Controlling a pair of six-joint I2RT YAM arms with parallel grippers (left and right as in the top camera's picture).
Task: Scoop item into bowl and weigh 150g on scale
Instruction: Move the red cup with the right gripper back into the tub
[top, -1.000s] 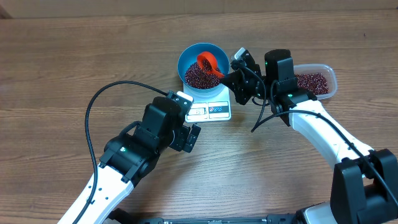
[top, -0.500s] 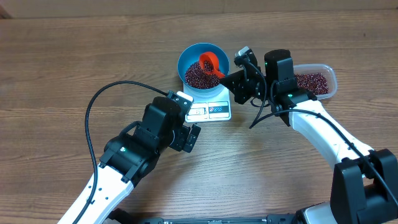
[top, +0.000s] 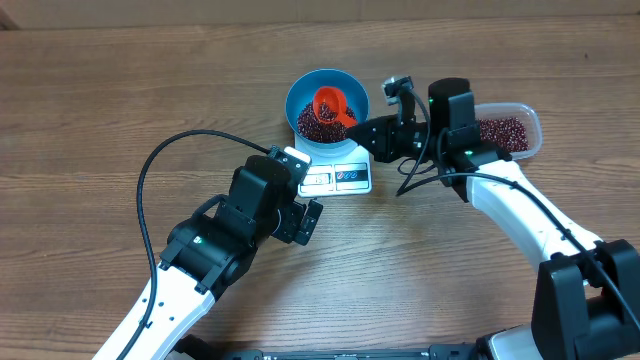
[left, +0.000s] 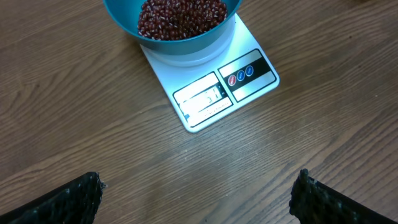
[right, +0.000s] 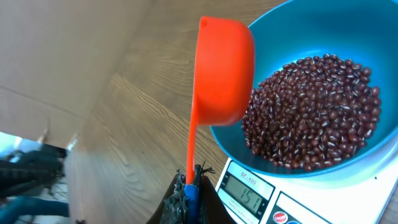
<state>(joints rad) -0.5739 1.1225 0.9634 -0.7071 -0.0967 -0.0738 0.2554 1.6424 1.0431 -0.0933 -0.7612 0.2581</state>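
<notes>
The left gripper (left: 199, 208) is nearest. It hangs over the bare wooden table (left: 93, 130) with its jaws spread wide and nothing between them, and it takes no part in the current step.

Just beyond it lies the white kitchen scale (left: 211, 93), with its display edge on the near side. The display (right: 244, 190) appears to read 151. The digits are small and slanted, so we treat that value as probable, not confirmed.

The blue bowl (left: 186, 51) stands on the far part of the scale. The beans (right: 311, 112), dark red, form a loose heap that covers its bottom.

The orange scoop (top: 329, 103) is held above the bowl. Its handle runs right to the right gripper (right: 189, 199), whose jaws are clamped tight on the handle end. We cannot tell whether any beans are left in the cup.

At the far right, well apart from the bowl, a clear plastic tub (top: 533, 128) holds the bean supply.

Status: we judge the filling essentially complete, with the load at target or marginally over. What is left is to confirm the reading, trim a few beans if required, and take the scoop away from the bowl.
</notes>
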